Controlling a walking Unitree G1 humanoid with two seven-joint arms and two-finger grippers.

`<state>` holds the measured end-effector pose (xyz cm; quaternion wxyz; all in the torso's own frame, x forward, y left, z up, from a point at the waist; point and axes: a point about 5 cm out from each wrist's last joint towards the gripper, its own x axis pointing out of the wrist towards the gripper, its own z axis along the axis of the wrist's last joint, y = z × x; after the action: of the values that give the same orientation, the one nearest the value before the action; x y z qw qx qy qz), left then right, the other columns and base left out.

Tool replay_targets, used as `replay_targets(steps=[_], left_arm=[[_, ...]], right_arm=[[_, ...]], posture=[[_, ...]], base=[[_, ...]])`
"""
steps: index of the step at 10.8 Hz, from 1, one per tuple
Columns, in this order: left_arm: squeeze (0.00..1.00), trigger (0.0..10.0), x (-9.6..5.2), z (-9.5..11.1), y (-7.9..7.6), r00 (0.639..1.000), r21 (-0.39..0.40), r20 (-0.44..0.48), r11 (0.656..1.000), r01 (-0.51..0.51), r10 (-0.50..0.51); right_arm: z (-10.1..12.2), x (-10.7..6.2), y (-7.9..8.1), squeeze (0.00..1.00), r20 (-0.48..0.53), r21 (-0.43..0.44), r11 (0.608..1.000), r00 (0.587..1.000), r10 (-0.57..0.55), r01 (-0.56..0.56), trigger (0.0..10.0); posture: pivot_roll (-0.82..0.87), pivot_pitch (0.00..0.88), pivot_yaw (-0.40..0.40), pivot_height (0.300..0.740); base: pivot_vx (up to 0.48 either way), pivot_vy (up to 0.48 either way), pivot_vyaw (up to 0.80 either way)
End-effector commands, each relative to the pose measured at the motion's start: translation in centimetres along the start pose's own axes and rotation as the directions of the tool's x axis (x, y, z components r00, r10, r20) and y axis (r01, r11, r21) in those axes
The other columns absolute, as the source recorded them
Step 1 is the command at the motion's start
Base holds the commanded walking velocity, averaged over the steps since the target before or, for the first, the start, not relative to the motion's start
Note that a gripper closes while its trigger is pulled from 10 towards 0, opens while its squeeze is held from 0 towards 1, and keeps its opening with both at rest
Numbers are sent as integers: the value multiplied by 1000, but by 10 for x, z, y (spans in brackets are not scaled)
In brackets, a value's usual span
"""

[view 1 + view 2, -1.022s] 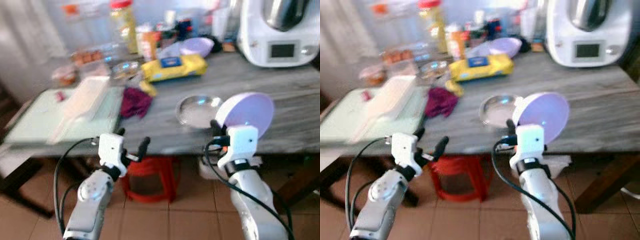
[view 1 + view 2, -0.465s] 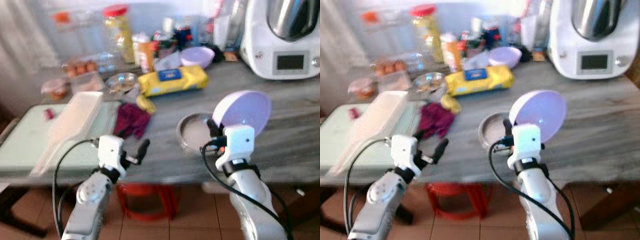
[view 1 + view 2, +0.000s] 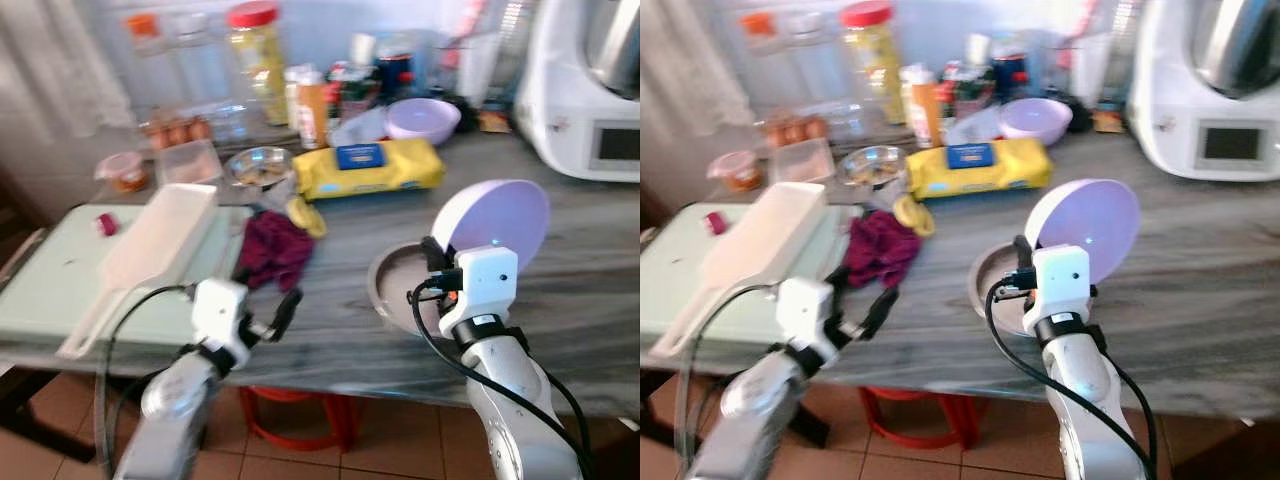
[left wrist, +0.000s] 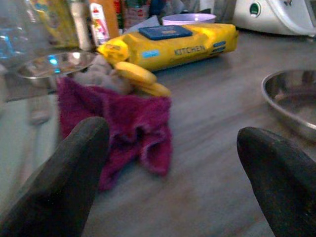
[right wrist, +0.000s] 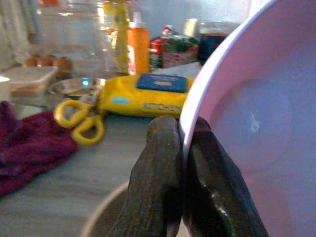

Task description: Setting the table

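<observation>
My right gripper point(image 3: 433, 262) is shut on the rim of a lilac bowl point(image 3: 495, 220), held on edge above the grey table point(image 3: 580, 300). Its fingers point(image 5: 163, 187) pinch the bowl's rim point(image 5: 197, 98). Just under the bowl a round steel plate point(image 3: 400, 285) lies on the table. My left gripper point(image 3: 265, 297) is open over the table's front edge, close to a crumpled maroon cloth point(image 3: 274, 249). In the left wrist view the cloth point(image 4: 123, 123) lies straight ahead between the fingers point(image 4: 69, 173), with the steel plate point(image 4: 291, 98) off to one side.
A pale green cutting board point(image 3: 60, 290) with a white tray point(image 3: 150, 240) lies on the left. Yellow scissors point(image 3: 305, 215), a yellow wipes pack point(image 3: 370, 165), a small steel bowl point(image 3: 258, 165), another lilac bowl point(image 3: 422, 117), jars and bottles crowd the back. A white kitchen machine point(image 3: 590, 90) stands far right.
The camera has moved closer to the table. My left gripper now reaches over the table edge near the cloth. My right gripper still holds the bowl above the steel plate.
</observation>
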<state>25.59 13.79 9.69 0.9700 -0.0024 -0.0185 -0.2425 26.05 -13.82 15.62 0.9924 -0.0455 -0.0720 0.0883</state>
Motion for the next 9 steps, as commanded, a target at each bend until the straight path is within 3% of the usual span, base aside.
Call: replay_targets(steps=[1,4,7,9], left_arm=[[0,10000,-1,4,0,1000,8,8,1000,16,-16],[0,10000,-14,4,-2,995,49,-21,994,94,-93],[0,10000,-26,8,-4,997,57,-13,995,82,-81],[0,10000,-31,11,-6,992,34,-6,991,126,-126]], right_arm=[[5,2,3,0,16,9,1000,1000,24,-25,10000],[3,10,7,0,-21,-9,986,986,167,-167,10000],[14,39,12,0,-20,-157,901,913,407,-405,10000],[18,45,15,0,-23,-179,866,882,470,-467,10000]], posture=[[-89,91,100,740],[-50,111,88,740],[5,104,61,740],[14,111,54,740]], base=[[0,0,0],[0,0,0],[0,0,0],[0,0,0]])
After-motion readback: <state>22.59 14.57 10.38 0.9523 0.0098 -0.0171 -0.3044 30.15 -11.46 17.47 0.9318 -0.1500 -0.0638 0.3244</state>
